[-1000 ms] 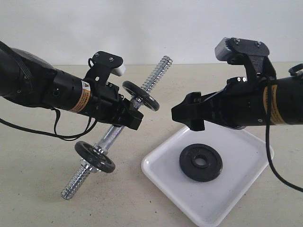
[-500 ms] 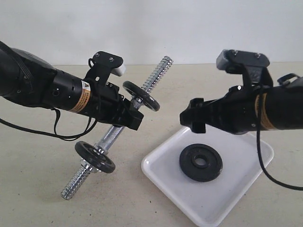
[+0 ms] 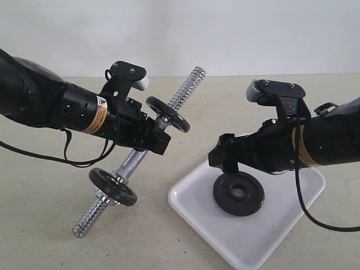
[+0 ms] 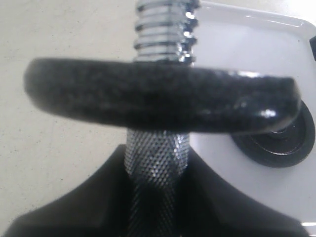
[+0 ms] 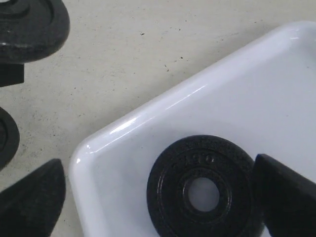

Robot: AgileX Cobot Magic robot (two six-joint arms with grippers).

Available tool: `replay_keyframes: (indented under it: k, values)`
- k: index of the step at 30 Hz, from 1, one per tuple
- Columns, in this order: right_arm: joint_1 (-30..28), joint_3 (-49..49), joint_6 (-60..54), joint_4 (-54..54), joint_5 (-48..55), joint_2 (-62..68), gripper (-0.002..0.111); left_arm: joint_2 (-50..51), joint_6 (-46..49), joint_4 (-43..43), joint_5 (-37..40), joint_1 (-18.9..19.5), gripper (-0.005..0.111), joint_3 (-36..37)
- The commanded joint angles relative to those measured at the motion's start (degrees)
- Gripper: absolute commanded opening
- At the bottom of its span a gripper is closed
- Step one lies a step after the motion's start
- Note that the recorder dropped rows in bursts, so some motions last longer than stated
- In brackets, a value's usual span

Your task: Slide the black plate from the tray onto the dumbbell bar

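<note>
The black plate (image 3: 238, 193) (image 5: 205, 190) lies flat in the white tray (image 3: 194, 218) (image 5: 148, 131), hub ring and centre hole facing up. My right gripper (image 3: 225, 157) (image 5: 160, 197) hangs open just above it. One finger (image 5: 286, 197) is at the plate's edge and the other finger (image 5: 29, 202) is outside the tray rim. My left gripper (image 3: 159, 143) (image 4: 157, 165) is shut on the knurled middle of the dumbbell bar (image 3: 187, 87) (image 4: 155, 155). It holds the bar tilted above the table, threaded end pointing up and away. One fitted disc (image 4: 158, 94) fills the left wrist view.
Two small black discs (image 3: 167, 113) (image 3: 112, 186) sit on the bar, one on each side of the left gripper. The bar's lower threaded end (image 3: 90, 219) is close to the beige table (image 3: 45, 225). The tray lies right of the bar.
My right gripper has come down and to the left over the tray, from well above the plate to just over it. The left arm and bar have not moved.
</note>
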Motion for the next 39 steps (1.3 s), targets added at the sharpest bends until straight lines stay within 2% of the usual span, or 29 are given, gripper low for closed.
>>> replay_keyframes:
  k: [1, 8, 21, 29, 33, 36, 39]
  values:
    - [0.1, 0.1, 0.0, 0.0, 0.3, 0.1, 0.092, -3.4, -1.5, -2.1, -2.3, 0.1, 0.004, -1.8]
    - [0.1, 0.1, 0.7, 0.0, 1.2, 0.1, 0.092, -3.4, -1.7, -2.1, -2.3, 0.1, 0.004, -1.8]
    - [0.1, 0.1, 0.7, 0.0, -8.8, 0.1, 0.092, -3.4, -2.1, -2.1, -3.0, 0.1, 0.004, -1.8]
    - [0.1, 0.1, 2.1, 0.0, -6.1, 0.1, 0.092, -3.4, -2.2, -2.1, -3.0, 0.1, 0.004, -1.8]
    - [0.1, 0.1, -2.9, 0.0, -8.1, 0.1, 0.092, -3.4, -2.2, -2.1, -2.8, 0.1, 0.004, -1.8]
    - [0.1, 0.7, 1.8, 0.0, -5.2, 0.1, 0.092, -3.4, -2.2, -2.1, -3.2, 0.1, 0.004, -1.8]
    - [0.1, 5.4, 0.9, 0.0, 4.4, 0.1, 0.092, -3.4, -2.2, -2.1, -3.2, 0.1, 0.004, -1.8]
